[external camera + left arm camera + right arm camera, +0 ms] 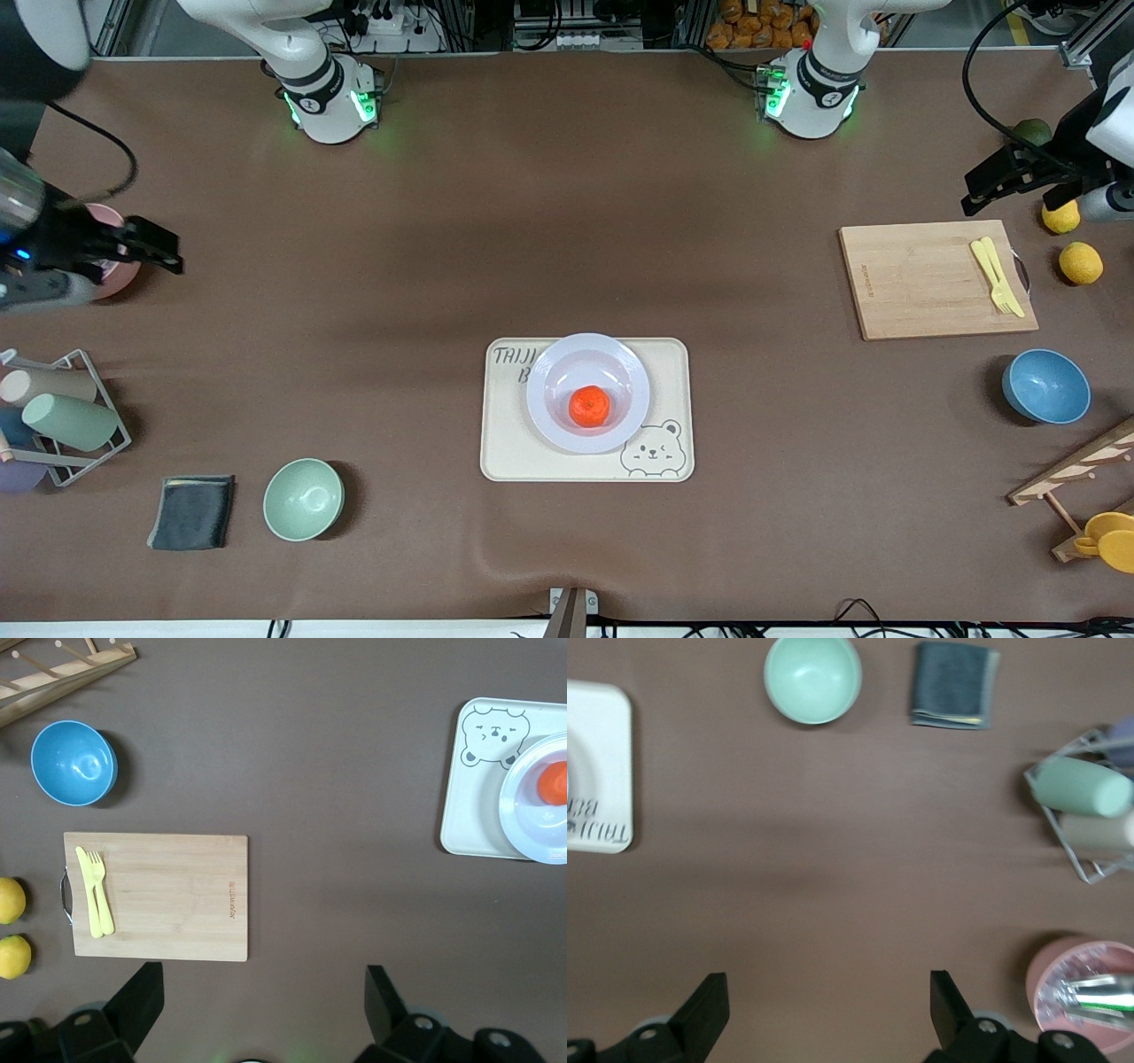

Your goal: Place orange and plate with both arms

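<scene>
The right claw (pixel 164 251) hangs at the right arm's end of the tabletop (pixel 567 221), over the spot beside a pink bowl (pixel 113 263), its fingers spread wide and holding nothing. Toward the front corner at that end sit a wire rack of cups (pixel 62 416), a folded grey cloth (pixel 192 511) and a mint-green bowl (pixel 303 499).

Mid-tabletop, toward the front edge, the orange (pixel 589 407) rests in the sunken centre of the plate (pixel 587 353), which sits on a cream tray (pixel 532 452) with a bear drawing. The orange looks light, firm and apt to roll; a grip across its middle would suit. The plate seems stiff, smooth and possibly breakable, so its wide rim is the place to pinch.

Bare tabletop lies all round the tray, giving free room to approach.

At the left arm's end are a wooden board (pixel 921 279) with yellow cutlery (pixel 997 276), a blue bowl (pixel 1045 386) and two lemons (pixel 1080 262). The left claw (pixel 1005 183) hovers over the board's back corner, likewise released and empty.
</scene>
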Motion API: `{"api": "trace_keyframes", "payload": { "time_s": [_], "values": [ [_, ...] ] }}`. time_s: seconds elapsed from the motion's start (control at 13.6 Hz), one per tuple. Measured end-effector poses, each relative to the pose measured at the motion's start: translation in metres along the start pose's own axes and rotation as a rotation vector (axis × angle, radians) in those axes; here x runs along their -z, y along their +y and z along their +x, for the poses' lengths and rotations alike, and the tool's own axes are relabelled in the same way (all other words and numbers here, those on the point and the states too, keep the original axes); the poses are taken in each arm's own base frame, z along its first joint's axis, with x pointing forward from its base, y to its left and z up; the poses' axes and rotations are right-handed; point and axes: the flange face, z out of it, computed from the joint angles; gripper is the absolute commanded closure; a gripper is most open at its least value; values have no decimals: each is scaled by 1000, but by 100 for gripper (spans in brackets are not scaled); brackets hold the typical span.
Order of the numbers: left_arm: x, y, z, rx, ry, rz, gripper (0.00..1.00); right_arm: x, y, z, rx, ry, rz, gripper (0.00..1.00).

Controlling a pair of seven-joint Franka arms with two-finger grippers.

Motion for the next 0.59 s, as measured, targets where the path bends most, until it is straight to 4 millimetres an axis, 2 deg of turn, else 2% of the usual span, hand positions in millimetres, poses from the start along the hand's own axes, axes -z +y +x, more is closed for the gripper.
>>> {"api": "trace_keyframes", "payload": {
  "time_s": [0.15,0.22,0.37,0.59],
  "values": [
    [-1,-1,1,1,-3,0,0,14,32,-21,-76,-9,7,0],
    [-3,-1,2,2,-5,1,0,19,39,-31,-130,-28,11,0],
    [-5,-1,3,2,-10,1,0,26,32,-42,-199,-44,13,0],
    [-6,-1,4,3,-10,1,0,30,22,-45,-215,-40,19,0]
  ]
}}
